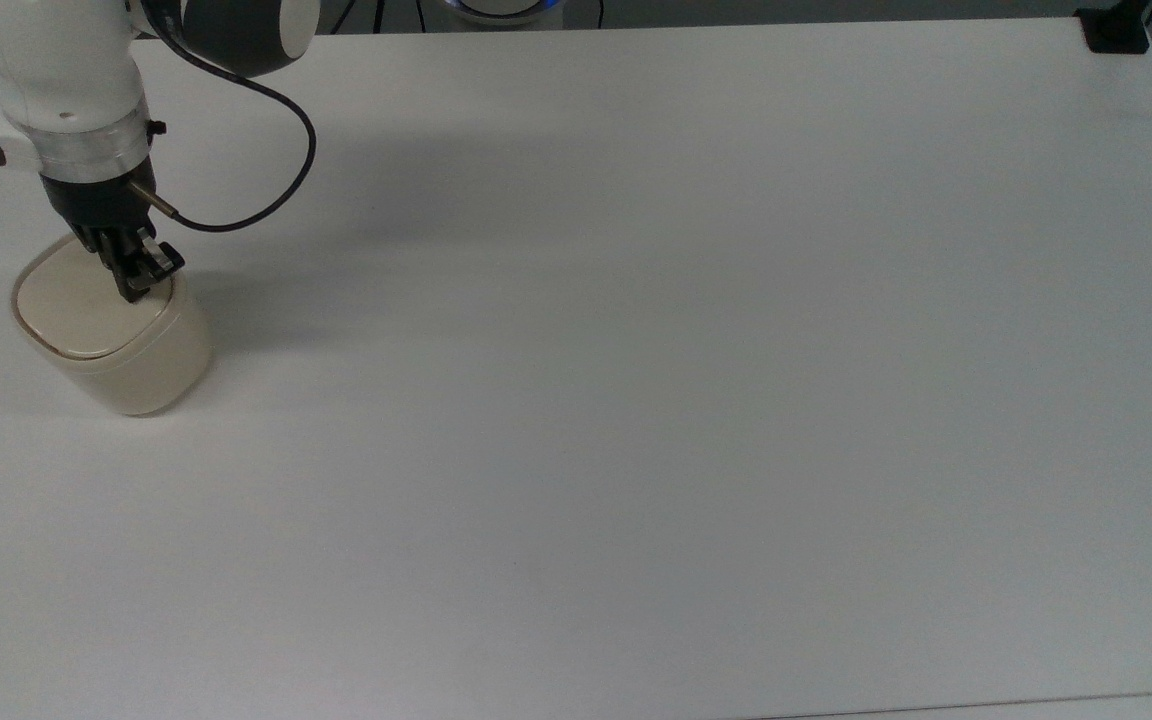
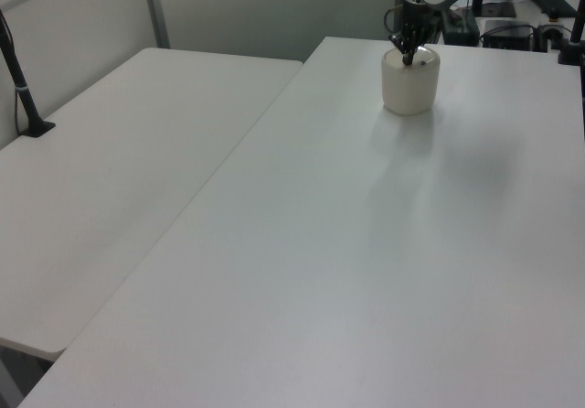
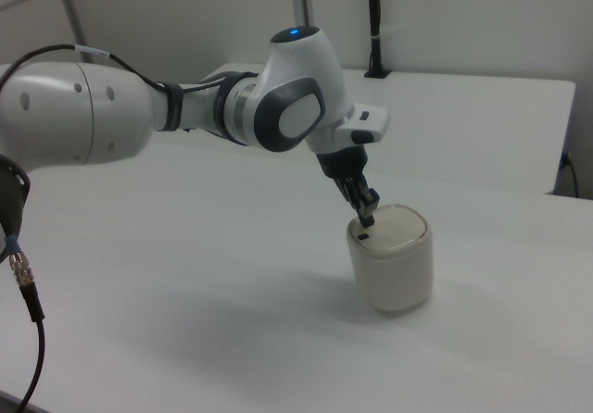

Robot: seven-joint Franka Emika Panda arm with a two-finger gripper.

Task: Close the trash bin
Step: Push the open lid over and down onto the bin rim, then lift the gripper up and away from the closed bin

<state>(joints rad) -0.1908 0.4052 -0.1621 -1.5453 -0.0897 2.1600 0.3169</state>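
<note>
A cream bin (image 1: 126, 360) is seen on a white table (image 1: 636, 350), lid (image 1: 81, 305) flat; the gripper (image 1: 141, 282), fingers together, is pressed on the lid's edge.

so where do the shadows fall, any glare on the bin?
Top view: the trash bin throws a soft shadow toward the top view's right, with a broad faint arm shadow across the table above it; no glare on the lid. Left view: a diffuse shadow runs toward the camera from the bin. Right view: a dim shadow lies to the bin's left, under the end effector.
</note>
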